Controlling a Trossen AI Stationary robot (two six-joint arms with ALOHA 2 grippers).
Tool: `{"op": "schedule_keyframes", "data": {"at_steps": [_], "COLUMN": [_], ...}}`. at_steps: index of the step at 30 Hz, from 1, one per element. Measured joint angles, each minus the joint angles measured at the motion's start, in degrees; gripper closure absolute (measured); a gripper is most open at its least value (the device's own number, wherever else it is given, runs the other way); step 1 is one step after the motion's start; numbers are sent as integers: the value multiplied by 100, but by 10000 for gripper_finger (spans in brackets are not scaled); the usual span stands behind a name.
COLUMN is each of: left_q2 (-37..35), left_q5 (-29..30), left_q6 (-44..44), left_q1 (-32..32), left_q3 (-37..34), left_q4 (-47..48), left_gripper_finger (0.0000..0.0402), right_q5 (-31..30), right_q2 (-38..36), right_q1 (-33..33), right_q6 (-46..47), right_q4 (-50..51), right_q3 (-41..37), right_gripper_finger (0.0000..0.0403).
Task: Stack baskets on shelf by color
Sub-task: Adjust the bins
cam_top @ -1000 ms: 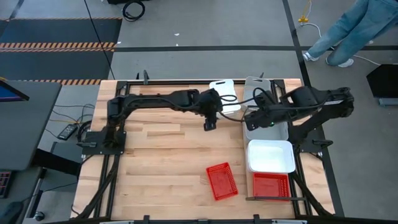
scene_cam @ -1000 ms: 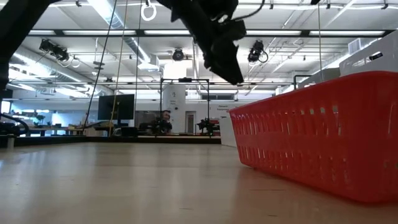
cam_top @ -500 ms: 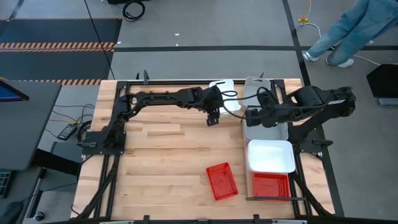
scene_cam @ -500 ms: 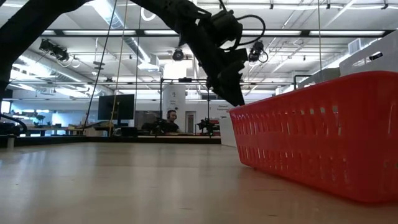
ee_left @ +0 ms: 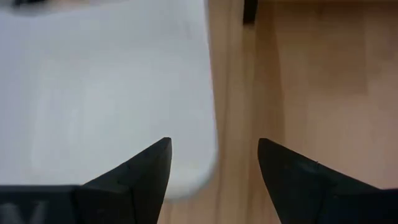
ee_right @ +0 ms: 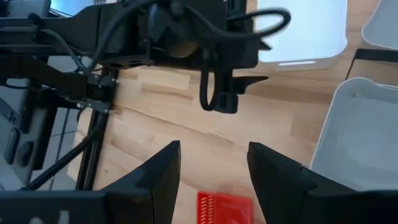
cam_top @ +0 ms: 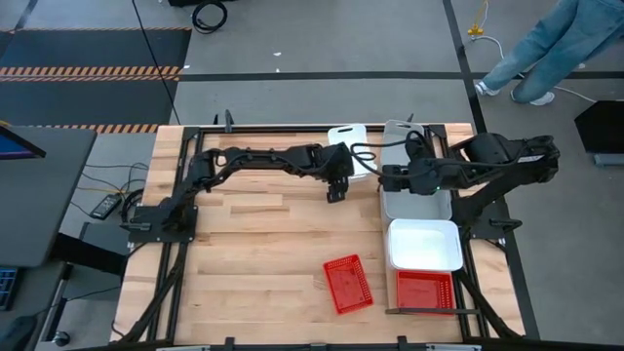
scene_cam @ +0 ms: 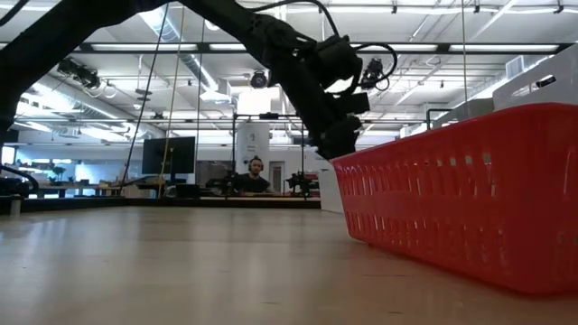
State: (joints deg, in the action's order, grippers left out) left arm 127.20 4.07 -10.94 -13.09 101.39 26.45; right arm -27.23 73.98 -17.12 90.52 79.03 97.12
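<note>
A white basket (cam_top: 351, 146) stands on the table by its far edge. My left gripper (cam_top: 335, 193) is open and low at this basket's near left corner; one finger is over the basket, the other over bare wood. My right gripper (cam_top: 385, 178) is open and hangs high over the left rim of a light grey basket (cam_top: 421, 203). A white basket (cam_top: 425, 244) and a red basket (cam_top: 425, 291) continue that row toward the near edge. Another red basket (cam_top: 348, 284) sits alone on the table. I cannot make out the shelf under the row.
A second grey basket (cam_top: 398, 132) stands at the far end of the row. Black frame rails (cam_top: 292, 128) border the table. Bare wood (cam_top: 253, 253) lies at the left and middle. A person (cam_top: 551, 44) stands beyond the far right corner.
My left gripper has come down toward the table, and slightly toward the right edge, at the white basket's near corner, and it stays open. My right gripper has rolled its wrist a little, staying high in place.
</note>
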Motion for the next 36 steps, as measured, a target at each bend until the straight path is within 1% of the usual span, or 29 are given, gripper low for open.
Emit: {"op": "schedule_keyframes", "data": {"at_steps": [3, 5, 7, 9, 11, 17, 25, 30, 33, 36], "left_q2": [122, 162, 251, 279, 333, 337, 337, 337, 279, 204], "left_q5": [-45, -42, -40, -43, -40, -50, -43, -50, -152, -276], "left_q6": [155, 179, 177, 172, 160, 170, 175, 498, 743, 742], "left_q1": [-22, -48, -53, -50, -25, -13, -19, -15, -5, 29], "left_q3": [14, -7, 10, -16, -1, -3, -3, -3, -3, -3], "left_q4": [-114, 32, -115, 96, -46, 112, 381, 432, 758, 1126], "left_gripper_finger": [154, 155, 156, 156, 157, 158, 170, 171, 173, 175], "right_q5": [-96, -170, -196, -198, -208, -192, -181, 128, 205, 277], "right_q2": [17, 28, 45, 47, 49, 52, 52, 32, 32, 32], "right_q1": [7, 7, 7, 7, 7, 7, 7, 7, 0, 0], "right_q6": [3, 3, 0, -6, -44, -204, -413, -415, -455, -465], "right_q4": [-45, -132, -145, -142, -141, -127, -75, -72, 1, 58], "right_q3": [0, 0, 0, -2, -2, -2, -2, -2, -2, -2], "right_gripper_finger": [212, 212, 212, 212, 212, 212, 212, 212, 212, 212]}}
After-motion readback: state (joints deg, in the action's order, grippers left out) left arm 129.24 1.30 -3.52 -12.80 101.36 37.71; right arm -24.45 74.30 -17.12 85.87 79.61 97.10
